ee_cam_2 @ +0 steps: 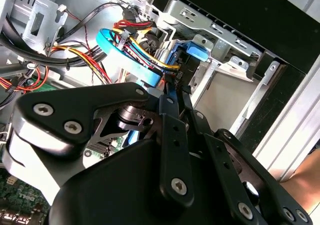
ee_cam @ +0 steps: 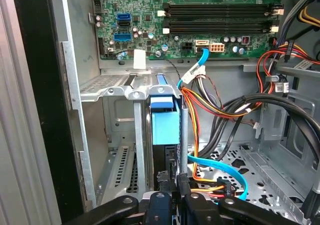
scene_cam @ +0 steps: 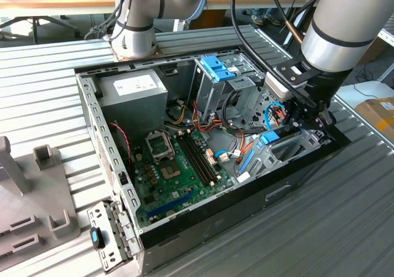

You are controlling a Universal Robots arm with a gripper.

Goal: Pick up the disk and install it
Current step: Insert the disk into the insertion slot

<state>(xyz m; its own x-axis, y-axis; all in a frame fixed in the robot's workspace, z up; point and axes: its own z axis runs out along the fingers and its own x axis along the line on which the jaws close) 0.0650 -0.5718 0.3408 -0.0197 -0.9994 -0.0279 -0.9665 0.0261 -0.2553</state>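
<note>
The one black claw [ee_cam: 172, 185] pinches the rear end of one dark, blue-railed disk [ee_cam: 165, 127], standing in a grey metal bay slot [ee_cam: 142, 92] at lower centre; one green motherboard [ee_cam: 200, 15] fills the upper frame.
</note>
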